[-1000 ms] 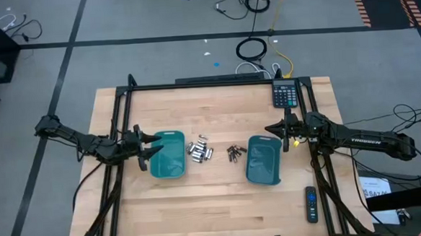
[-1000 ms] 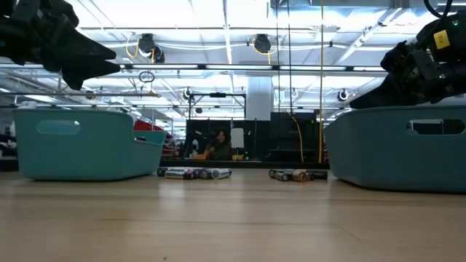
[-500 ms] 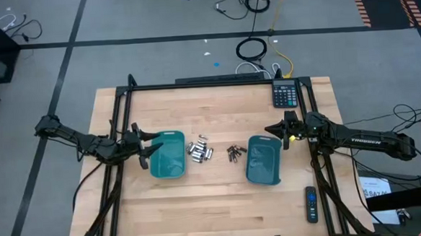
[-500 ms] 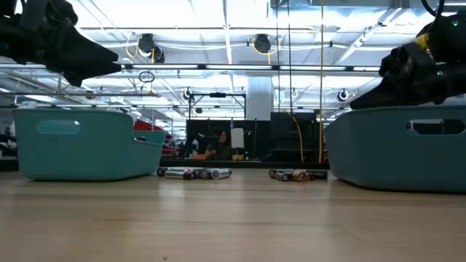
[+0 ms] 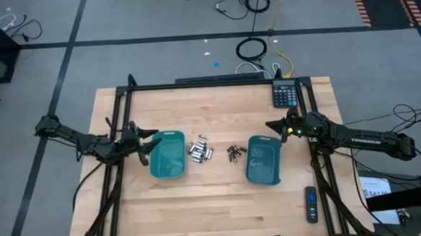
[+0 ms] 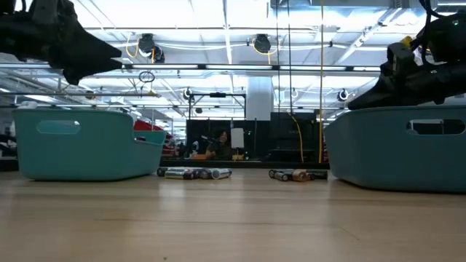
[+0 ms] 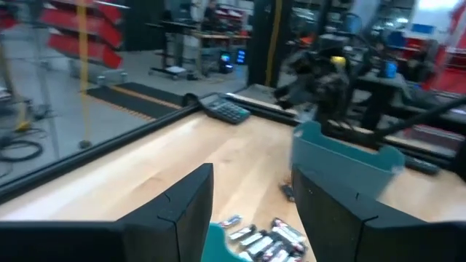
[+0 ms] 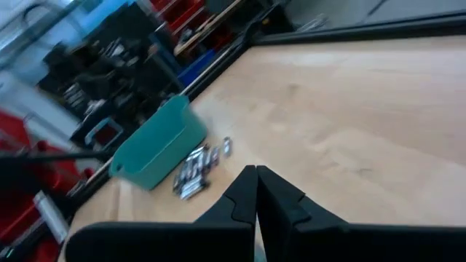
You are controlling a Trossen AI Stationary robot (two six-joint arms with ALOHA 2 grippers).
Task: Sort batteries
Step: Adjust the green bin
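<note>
Shining down evenly from ceiling strip lights (image 6: 218,33), glaring white across the upper low view. Casting only faint, soft shadows on the pale tabletop (image 5: 222,204). Blurring heavily in both wrist views, perhaps from motion, smearing the batteries (image 7: 258,236) and the room behind. Silhouetting both arms darkly.

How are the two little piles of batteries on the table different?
The silvery batteries are pale and look thicker; the dark batteries are blackish and thinner. The silvery pile lies beside the left teal tray, near the open left pincer; the dark pile lies beside the right teal tray, near the shut right pincer. Both piles lie loose on the wooden table between the trays, outside them.
</note>
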